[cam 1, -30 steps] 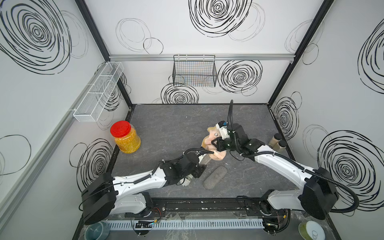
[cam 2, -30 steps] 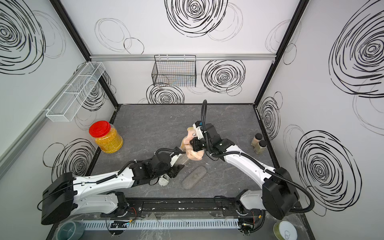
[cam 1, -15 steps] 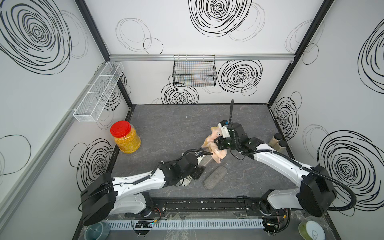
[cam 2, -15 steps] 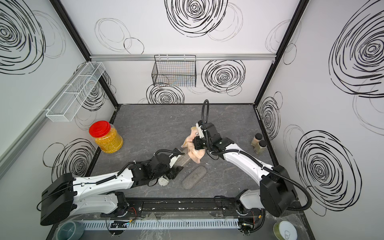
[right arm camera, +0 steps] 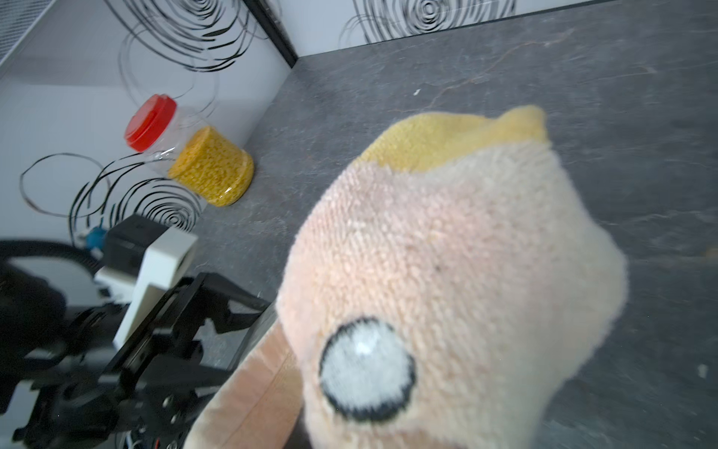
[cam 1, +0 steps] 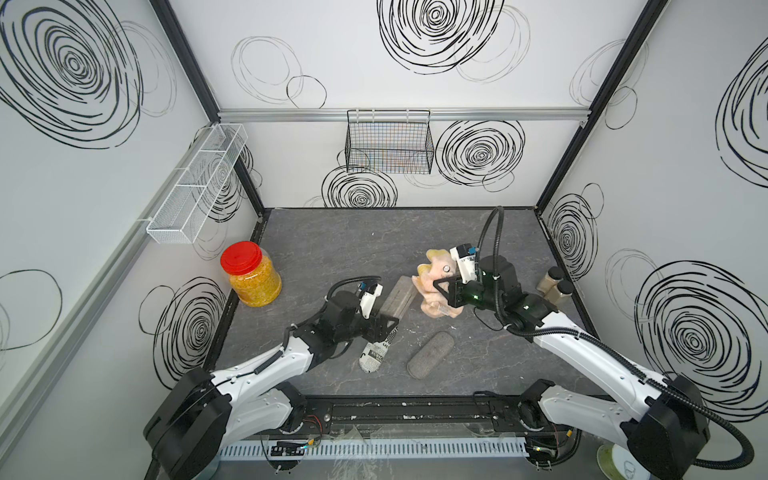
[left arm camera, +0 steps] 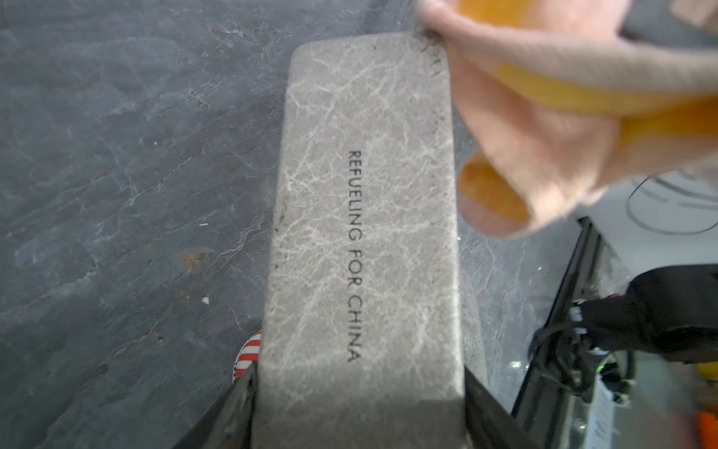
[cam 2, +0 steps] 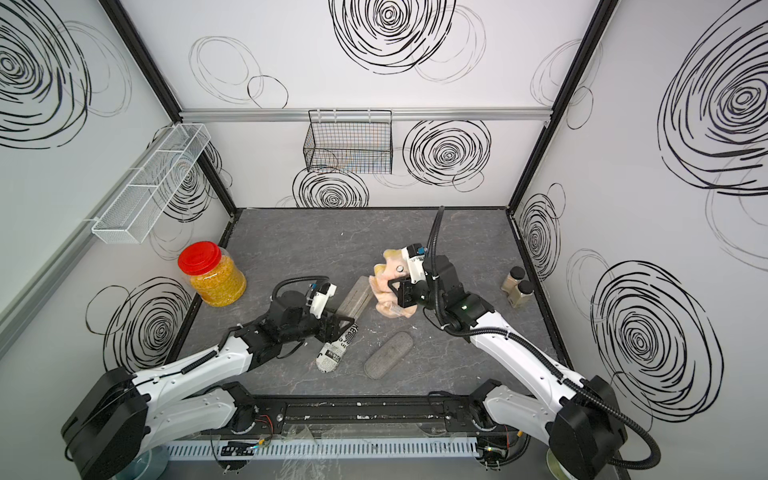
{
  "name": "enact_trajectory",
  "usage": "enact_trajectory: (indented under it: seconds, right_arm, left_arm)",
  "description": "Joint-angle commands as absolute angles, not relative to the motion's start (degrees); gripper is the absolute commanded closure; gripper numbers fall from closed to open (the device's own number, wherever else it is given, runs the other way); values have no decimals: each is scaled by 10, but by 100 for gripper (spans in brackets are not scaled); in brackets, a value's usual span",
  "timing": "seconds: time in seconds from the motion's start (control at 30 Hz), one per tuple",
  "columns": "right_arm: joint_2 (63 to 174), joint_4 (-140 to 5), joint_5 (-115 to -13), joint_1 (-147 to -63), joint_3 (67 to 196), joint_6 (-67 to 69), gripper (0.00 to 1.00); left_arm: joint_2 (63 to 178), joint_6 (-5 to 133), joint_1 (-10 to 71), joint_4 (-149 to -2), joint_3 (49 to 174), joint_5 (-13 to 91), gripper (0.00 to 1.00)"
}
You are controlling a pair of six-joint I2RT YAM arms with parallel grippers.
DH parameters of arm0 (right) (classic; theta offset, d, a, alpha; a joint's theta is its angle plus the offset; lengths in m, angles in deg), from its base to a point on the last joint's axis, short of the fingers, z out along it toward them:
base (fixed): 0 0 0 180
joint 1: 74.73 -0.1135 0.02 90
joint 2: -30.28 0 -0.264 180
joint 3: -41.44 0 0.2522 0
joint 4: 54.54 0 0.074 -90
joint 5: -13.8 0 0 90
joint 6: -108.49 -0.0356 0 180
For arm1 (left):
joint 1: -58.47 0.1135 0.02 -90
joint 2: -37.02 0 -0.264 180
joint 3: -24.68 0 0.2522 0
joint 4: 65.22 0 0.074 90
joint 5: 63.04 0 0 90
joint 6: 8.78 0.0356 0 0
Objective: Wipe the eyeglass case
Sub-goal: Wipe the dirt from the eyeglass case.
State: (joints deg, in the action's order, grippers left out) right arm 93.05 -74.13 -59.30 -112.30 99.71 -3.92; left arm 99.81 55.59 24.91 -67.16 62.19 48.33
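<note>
White walls scrawled with black swirls enclose a dark, slate-like tabletop (cam 1: 332, 249), matte and flecked with pale specks. Over its middle, the left gripper (left arm camera: 361, 408) clamps one end of the marbled grey eyeglass case (cam 1: 397, 297), which appears lifted off the tabletop. The right gripper (cam 1: 441, 289) is closed tight on a bunched peach cloth (cam 1: 434, 286) that touches the case's far corner. Best to draw the cloth lengthwise along the lettered face with light pressure, keeping the left grip firm so the case cannot pivot.
</note>
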Motion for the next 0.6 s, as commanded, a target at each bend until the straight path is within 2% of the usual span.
enact_trajectory:
  seconds: [0.0, 0.27, 0.47, 0.57]
  right_arm:
    - [942, -667, -534, -1164, 996, -35, 100]
    - [1024, -689, -529, -1207, 1047, -27, 100]
    - [1029, -742, -709, -1198, 1065, -30, 100]
    - [1010, -719, -698, -1198, 1050, -25, 100]
  left_arm:
    - [976, 481, 288, -550, 610, 616, 38]
    - [996, 413, 297, -455, 599, 669, 38]
    - [985, 412, 297, -458, 595, 670, 38]
    - [988, 412, 297, -455, 593, 670, 38]
